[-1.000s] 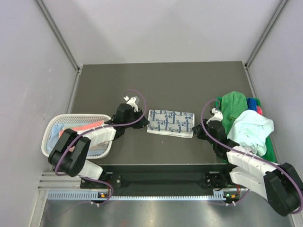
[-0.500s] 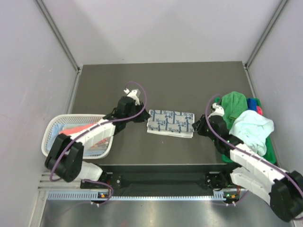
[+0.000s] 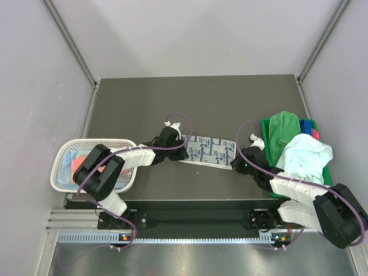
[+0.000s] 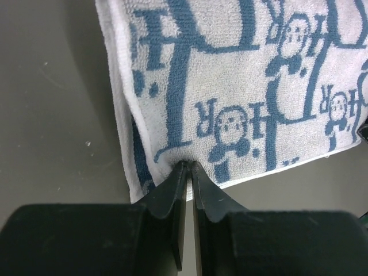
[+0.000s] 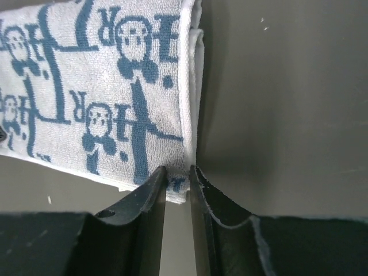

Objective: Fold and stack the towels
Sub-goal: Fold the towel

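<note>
One patterned towel (image 3: 208,150) flat on table (image 3: 201,98), two claws, left claw (image 4: 188,167) pinched shut on its left end, right claw (image 5: 178,172) straddling its right corner, grip unclear, both closer in than a second ago

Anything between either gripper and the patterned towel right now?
Nothing visible. The left gripper pinches the near edge of the patterned towel; the right gripper straddles its other near corner.
</note>
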